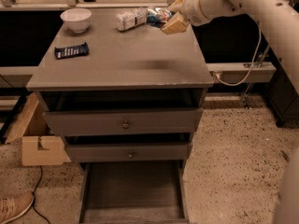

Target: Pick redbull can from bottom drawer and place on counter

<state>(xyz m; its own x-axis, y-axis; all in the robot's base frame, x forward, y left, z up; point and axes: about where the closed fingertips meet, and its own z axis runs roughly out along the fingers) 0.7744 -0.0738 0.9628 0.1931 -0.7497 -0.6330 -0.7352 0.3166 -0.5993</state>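
In the camera view, my fingers (pixel 175 25) are clamped on the redbull can (pixel 158 16) at the back right of the worktop (pixel 131 59), just beside the white bottle (pixel 131 18) lying there. The bottom drawer (pixel 134 190) stands pulled open below.

We see a white bowl (pixel 76 19) at the back. Right of the bowl, a white bottle (pixel 131 18) lies on its side. In front of the bowl, slightly left, lies a dark-blue snack packet (pixel 71 51). Well below the bowl are two knobbed drawers (pixel 124 122). Down left of the bowl, a cardboard box (pixel 39 149) and a tan shoe (pixel 14 208) rest on the speckled floor (pixel 233 162). Beyond the bottle from the bowl, the gripper (pixel 167 18) grips the redbull can (pixel 156 15).
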